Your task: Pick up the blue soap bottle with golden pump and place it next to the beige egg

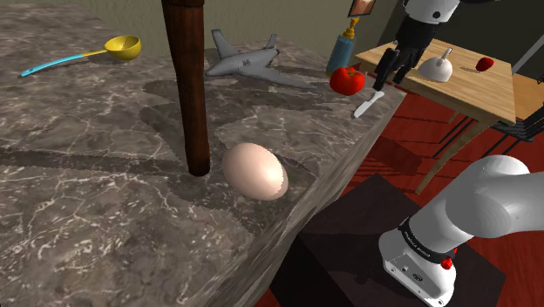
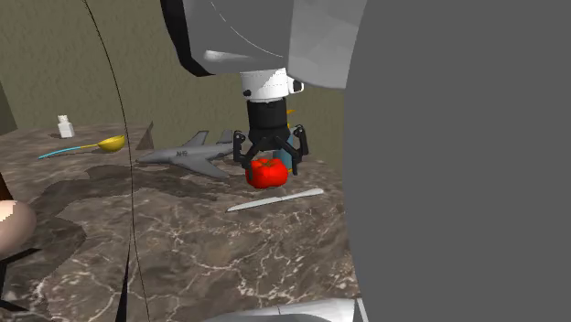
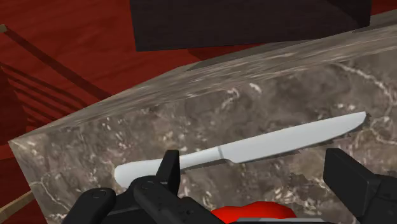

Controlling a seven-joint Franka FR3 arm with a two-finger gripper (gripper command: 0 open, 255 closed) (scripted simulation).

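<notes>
At the far corner of the desk (image 1: 105, 201), the pincer (image 2: 270, 157) was noted spread above the tomato (image 1: 347, 80); the blue bottle (image 1: 340, 51) just beyond risked being missed, the tomato pinched instead.

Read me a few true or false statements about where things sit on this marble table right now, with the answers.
1. The gripper is holding the soap bottle. False: the gripper is open and holds nothing, and the bottle stands on the table just behind the red tomato in the shoulder view.
2. A white knife lies flat on the table near the tomato. True.
3. The egg lies close to the foot of the dark wooden post. True.
4. The yellow spoon lies right beside the egg. False: it is at the far end of the table, beyond the post, well apart from the egg.
</notes>
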